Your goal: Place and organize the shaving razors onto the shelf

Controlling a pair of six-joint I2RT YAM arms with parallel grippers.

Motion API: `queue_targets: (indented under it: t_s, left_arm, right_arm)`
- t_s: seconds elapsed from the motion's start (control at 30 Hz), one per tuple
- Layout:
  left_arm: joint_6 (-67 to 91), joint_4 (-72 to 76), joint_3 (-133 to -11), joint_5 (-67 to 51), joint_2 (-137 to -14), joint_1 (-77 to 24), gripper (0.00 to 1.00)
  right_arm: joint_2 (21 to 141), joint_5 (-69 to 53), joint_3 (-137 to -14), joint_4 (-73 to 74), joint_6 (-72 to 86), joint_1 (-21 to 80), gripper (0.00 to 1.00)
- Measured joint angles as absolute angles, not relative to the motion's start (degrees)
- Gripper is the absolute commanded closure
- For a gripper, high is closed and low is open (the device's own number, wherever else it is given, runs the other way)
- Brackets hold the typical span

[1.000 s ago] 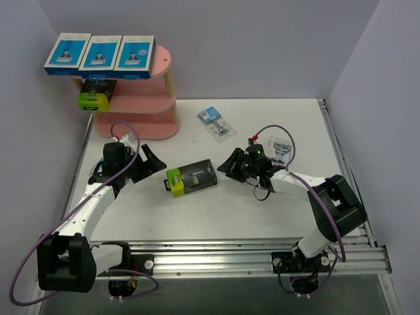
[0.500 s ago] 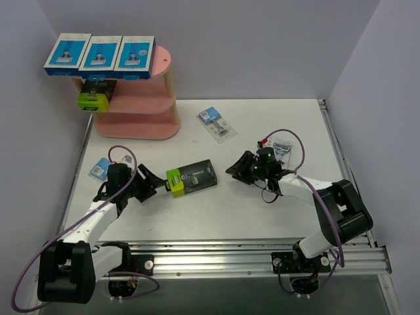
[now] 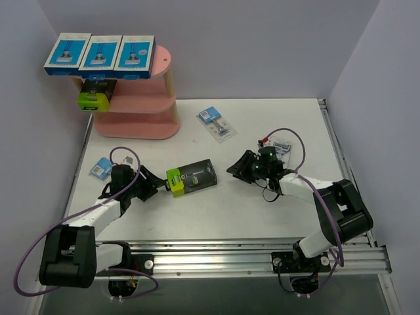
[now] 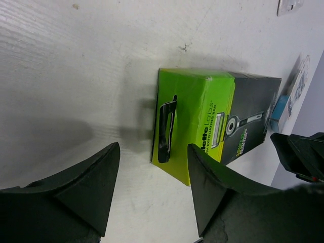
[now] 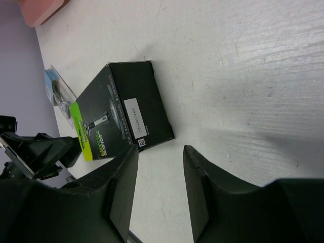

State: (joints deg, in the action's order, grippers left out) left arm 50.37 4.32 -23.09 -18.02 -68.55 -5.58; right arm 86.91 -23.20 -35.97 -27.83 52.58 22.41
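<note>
Far left, at the back corner of the table (image 3: 262,216), I see the pink shelf (image 3: 157,121). Three blue-and-white razor boxes (image 3: 100,54) lie side by side on its top board, overhanging the left edge. A shelved black box (image 3: 96,95) with a lime-green end sits on the middle board.

Nearer me, a left blister pack (image 3: 100,168) lies flat on the table just beside my left arm. The left gripper (image 3: 149,185) (image 4: 152,152) is low over the table, its fingers spread and holding nothing. They point at the lime-green end of the loose black razor box (image 3: 191,177) (image 4: 212,116), which lies flat near the middle of the table. In the left wrist view that end, with its hang slot, sits just beyond the fingertips. I cannot tell whether they touch it.

Behind the box, towards the back, lies a middle blister pack (image 3: 216,123).

The right gripper (image 3: 237,167) (image 5: 161,152) faces the box's black end from the other side, jaws apart and empty, close to the box. A right blister pack (image 3: 282,147) lies just behind it, partly hidden by the arm.
</note>
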Motion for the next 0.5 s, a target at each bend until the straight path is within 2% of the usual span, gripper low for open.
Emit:
queue_targets:
  t_s: [0.5]
  left_arm:
    - [50.9,11.4,-21.9,-17.3,-74.9,-6.4,0.37]
  right_arm:
    - [87.0,-23.5,-36.0,-27.8,51.9,22.0,0.65]
